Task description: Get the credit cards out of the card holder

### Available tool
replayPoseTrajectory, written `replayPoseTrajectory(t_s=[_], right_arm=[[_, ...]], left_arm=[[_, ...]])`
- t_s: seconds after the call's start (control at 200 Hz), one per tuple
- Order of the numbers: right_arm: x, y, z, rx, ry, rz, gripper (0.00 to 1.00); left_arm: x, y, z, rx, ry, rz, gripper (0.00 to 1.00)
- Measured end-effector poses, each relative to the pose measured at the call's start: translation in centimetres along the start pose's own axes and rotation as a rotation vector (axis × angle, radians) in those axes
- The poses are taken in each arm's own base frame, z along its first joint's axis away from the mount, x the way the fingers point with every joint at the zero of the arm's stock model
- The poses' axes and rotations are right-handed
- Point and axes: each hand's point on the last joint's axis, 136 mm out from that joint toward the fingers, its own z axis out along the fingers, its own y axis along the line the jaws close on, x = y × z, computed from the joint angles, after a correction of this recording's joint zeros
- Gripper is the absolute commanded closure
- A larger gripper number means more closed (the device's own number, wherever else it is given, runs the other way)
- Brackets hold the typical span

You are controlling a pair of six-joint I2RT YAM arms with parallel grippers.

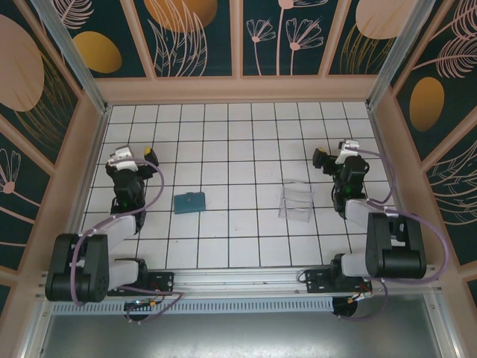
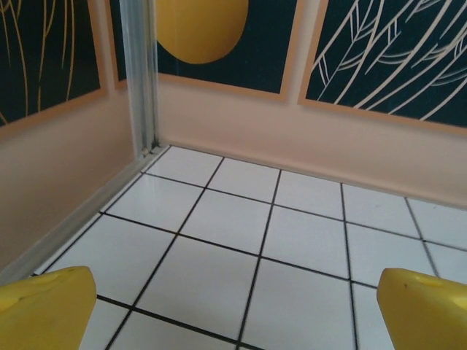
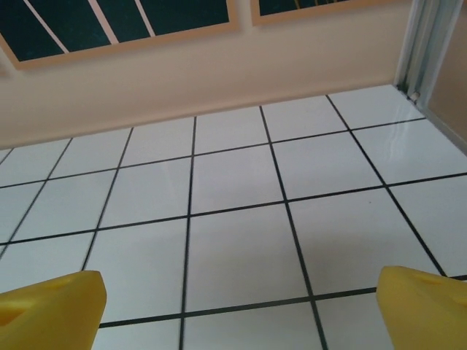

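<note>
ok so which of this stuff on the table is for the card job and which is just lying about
For the job:
- small flat teal bifold card holder, closed on the tiles
- left claw and right claw, both open and clear of the holder

Just lying about:
- clear plastic box, to the right of the holder

On your surface [image 1: 238, 127]: card holder [image 1: 189, 202] left of centre, box [image 1: 297, 200] right of centre and well apart from it, left tool [image 1: 134, 156] to the holder's left, right tool [image 1: 337, 154] near the box's right.
</note>
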Motion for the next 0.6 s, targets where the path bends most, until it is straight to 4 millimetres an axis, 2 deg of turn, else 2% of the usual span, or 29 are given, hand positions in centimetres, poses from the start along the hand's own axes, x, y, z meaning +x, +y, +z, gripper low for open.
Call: replayPoseTrajectory(t_s=[0.09, 0.215, 0.375, 0.49, 0.601], right_arm=[[0.3, 0.7, -0.2, -0.013, 0.084, 0.039, 0.11], [1.5, 1.5, -0.9, -0.016, 0.231, 0.101, 0.17], [4.6, 2.2, -2.7, 0.002, 0.429, 0.178, 0.37], [6.9, 2.6, -4.3, 0.029, 0.563, 0.210, 0.39], [8.1, 3.1, -5.9, 0.041, 0.647, 0.214, 0.41]], left_arm=[[-1.2, -0.4, 0.0, 0.002, 0.025, -0.056, 0.02], [-1.5, -0.8, -0.2, 0.012, 0.091, -0.123, 0.02], [-1.3, -2.0, 0.0, 0.037, 0.226, -0.177, 0.01], [-1.6, -3.0, -0.1, 0.064, 0.306, -0.204, 0.02], [-1.6, -4.0, -0.6, 0.096, 0.385, -0.212, 0.03]])
